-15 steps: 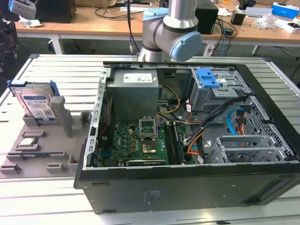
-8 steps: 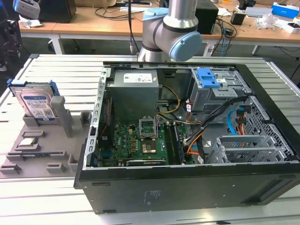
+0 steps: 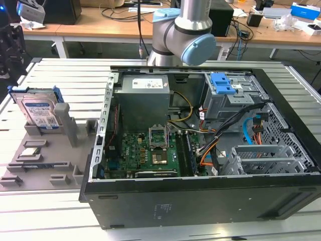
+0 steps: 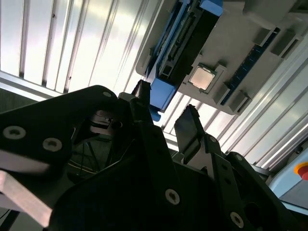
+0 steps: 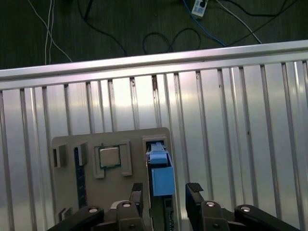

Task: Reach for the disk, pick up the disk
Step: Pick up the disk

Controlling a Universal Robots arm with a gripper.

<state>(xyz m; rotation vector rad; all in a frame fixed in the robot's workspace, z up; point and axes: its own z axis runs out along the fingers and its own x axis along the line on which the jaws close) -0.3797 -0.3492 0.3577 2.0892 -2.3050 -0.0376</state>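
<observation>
The disk [image 3: 39,111] stands on edge in a grey holder [image 3: 45,150] at the exterior view's left, showing its blue-and-white label and blue rails. In both wrist views I look down on its narrow top edge and a blue rail [image 5: 161,166] [image 4: 185,48]. My gripper [image 5: 166,188] [image 4: 166,110] is open, with one dark fingertip [image 5: 137,191] on each side of the disk's line in the picture. It hangs above the disk with a gap, touching nothing and holding nothing.
A small square processor chip [image 5: 109,157] sits in the holder beside the disk. An open computer case [image 3: 200,150] with a blue-latched drive cage [image 3: 223,83] stands at the exterior view's right. The slatted metal table [image 5: 240,144] ends just beyond the holder; cables lie on the floor.
</observation>
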